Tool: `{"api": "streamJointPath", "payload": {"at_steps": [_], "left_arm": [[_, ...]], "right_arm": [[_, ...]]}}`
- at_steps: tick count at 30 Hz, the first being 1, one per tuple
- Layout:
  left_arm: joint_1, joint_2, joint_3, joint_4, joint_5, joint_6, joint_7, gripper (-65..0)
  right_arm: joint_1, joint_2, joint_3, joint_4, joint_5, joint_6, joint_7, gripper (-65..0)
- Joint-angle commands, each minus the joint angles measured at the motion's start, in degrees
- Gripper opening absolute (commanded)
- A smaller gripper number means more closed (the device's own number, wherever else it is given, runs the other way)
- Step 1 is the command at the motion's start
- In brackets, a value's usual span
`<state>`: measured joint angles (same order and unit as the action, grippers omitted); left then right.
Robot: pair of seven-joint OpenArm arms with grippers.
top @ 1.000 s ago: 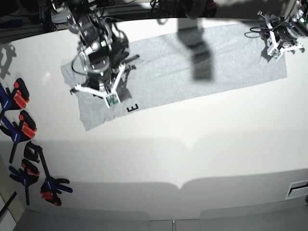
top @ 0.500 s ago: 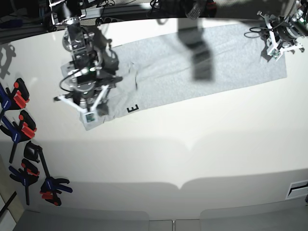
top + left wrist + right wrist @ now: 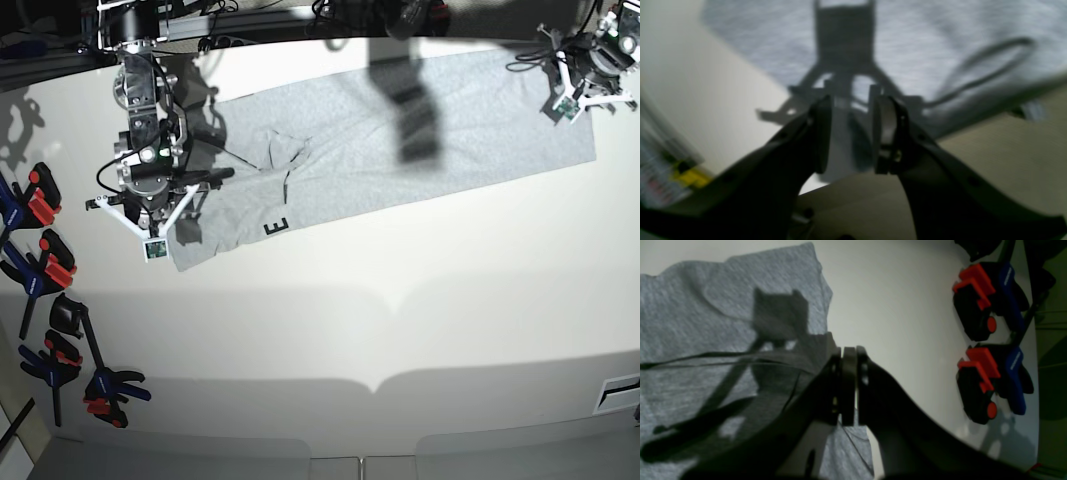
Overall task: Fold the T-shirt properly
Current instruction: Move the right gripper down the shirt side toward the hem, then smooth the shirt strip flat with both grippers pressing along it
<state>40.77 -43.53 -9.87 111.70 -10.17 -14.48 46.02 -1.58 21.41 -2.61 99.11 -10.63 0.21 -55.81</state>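
Two grippers on the T-shirt spread along the desk's far edge: my right gripper is clenched empty beside its sleeve, left gripper part-open over the hem, so I'd regrip low.

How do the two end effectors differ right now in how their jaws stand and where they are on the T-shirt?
The right end effector has its jaws pressed together, while the left end effector shows a clear gap between its jaws. The right end effector is at the sleeve end of the T-shirt, near the clamps; the left end effector is at the opposite end, at a corner of the cloth. Both are at an edge of the same grey shirt on the white table.
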Motion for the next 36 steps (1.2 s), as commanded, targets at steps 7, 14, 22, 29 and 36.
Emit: {"api": "streamJointPath", "payload": {"at_steps": [7,14,22,29,36], "left_arm": [[0.17,-0.96,-0.59,0.79,9.97,9.51,0.44,-45.8],[-0.09,3.39,-0.59,9.16,14.99,28.57,-0.90,-45.8],[0.02,17.33,-0.59,19.96,5.64,24.24,-4.11,-45.8],[-1.86,26.18,-0.59,8.04,-0.59,11.61,-8.37,-45.8],[-11.32,24.26,-0.59,-15.74,7.76,9.92,-7.98,-45.8]], "right_arm": [[1.09,0.44,0.31,0.98,-0.81,0.02,1.46,-48.3],[0.57,0.35,0.31,0.98,22.01,6.64,6.05,-48.4],[-2.40,0.33,0.31,0.98,23.58,8.81,6.10,-48.4],[-6.38,0.31,0.31,0.59,21.31,8.81,9.35,-48.4],[-7.61,0.00,0.31,-7.65,21.29,8.79,13.25,-48.4]]}}
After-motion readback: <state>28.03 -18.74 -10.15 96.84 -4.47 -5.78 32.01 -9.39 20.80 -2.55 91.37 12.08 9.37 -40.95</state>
